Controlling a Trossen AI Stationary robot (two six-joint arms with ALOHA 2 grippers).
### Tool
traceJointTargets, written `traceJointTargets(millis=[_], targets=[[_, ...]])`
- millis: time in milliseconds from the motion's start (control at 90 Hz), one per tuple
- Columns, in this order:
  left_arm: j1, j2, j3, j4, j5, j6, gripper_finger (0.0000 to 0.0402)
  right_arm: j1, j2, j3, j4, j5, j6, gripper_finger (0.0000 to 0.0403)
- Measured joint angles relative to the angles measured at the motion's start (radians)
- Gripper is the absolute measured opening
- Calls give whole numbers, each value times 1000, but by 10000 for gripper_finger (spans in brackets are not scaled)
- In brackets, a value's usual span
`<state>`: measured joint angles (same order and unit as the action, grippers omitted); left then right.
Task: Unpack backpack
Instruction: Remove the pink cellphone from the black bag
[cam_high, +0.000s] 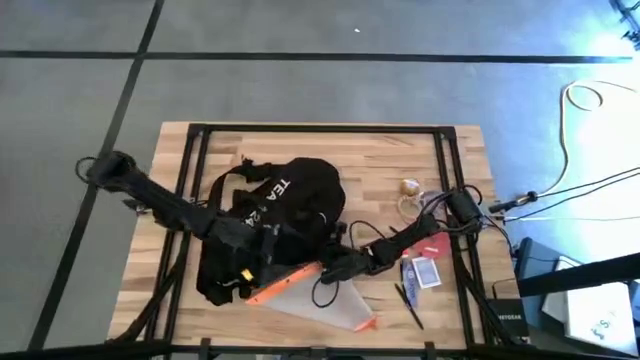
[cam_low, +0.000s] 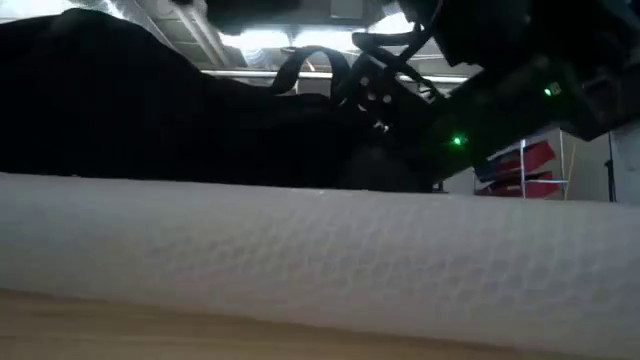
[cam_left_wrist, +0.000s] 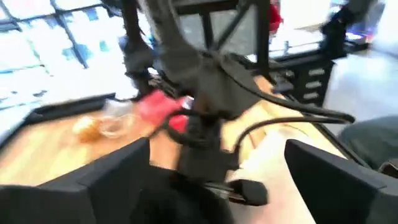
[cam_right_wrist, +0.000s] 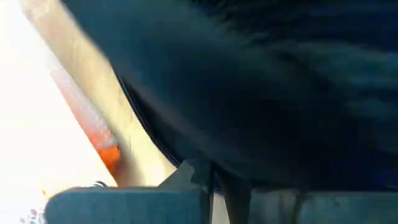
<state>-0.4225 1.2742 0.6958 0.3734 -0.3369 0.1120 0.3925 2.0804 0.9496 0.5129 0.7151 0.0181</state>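
On table (cam_high: 400, 160), backpack (cam_high: 290, 195) (both grippers close)

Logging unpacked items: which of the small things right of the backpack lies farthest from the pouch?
The amber, clear-wrapped item, alone toward the far edge; the red packet, blue card and pen lie nearer.

Both grippers' fingertips are lost against the large black soft fabric backpack (cam_high: 270, 225), so their grip cannot be told. The translucent pouch with orange trim (cam_high: 310, 290) lies partly under it. Small items by the red flat packet (cam_high: 432, 246) are a blue-and-white card and a black pen.
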Motion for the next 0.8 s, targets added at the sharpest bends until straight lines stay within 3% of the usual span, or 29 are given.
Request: traceJointTargets(millis=[111, 211, 400, 478, 622, 800], targets=[[-15, -158, 1, -292, -189, -13, 362, -4, 0, -24, 67, 0, 1, 1], [8, -276, 0, -634, -336, -194, 362, -9, 0, -20, 74, 0, 0, 0], [133, -358, -4, -1137, -341, -703, 363, -15, 0, -19, 84, -4, 5, 0], [174, -352, -36, -1139, -286, -740, 363, -15, 0, -19, 93, -24, 6, 0], [227, -342, -111, -949, -160, -754, 363, -15, 0, -19, 92, -54, 10, 0], [305, -302, -194, -923, -167, -736, 363, -21, 0, -19, 89, -75, 32, 0]])
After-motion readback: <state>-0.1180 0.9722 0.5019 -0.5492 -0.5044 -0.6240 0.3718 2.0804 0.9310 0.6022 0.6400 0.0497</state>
